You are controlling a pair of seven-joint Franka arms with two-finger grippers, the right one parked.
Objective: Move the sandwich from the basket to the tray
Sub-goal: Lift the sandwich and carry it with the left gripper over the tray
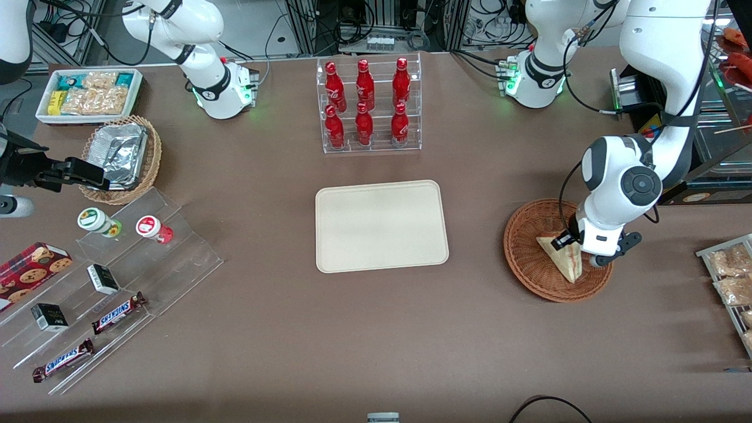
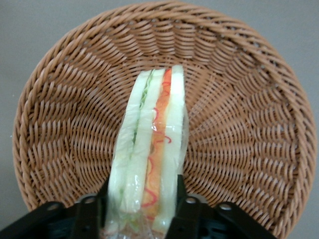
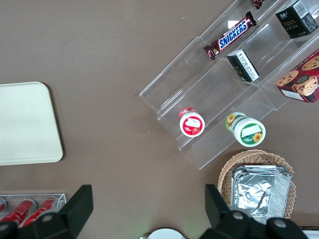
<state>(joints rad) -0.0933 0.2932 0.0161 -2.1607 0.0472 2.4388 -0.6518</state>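
Note:
The sandwich [image 1: 563,257] is a pale bread wedge with red and green filling. It stands on edge in the reddish-brown wicker basket [image 1: 526,249] toward the working arm's end of the table. My left gripper [image 1: 574,249] is down in the basket, and its two black fingers press the sandwich's sides. In the left wrist view the sandwich [image 2: 149,159] fills the gap between the fingers [image 2: 185,211], with the basket [image 2: 249,124] weave under it. The cream-beige tray [image 1: 382,226] lies flat at the table's middle, bare; its corner shows in the right wrist view [image 3: 25,124].
A clear rack of red bottles [image 1: 367,106] stands farther from the front camera than the tray. Toward the parked arm's end are a foil-filled wicker basket [image 1: 120,158], a white snack bin [image 1: 88,94] and an acrylic step shelf [image 1: 117,282] with snacks. Packets [image 1: 731,276] lie at the working arm's edge.

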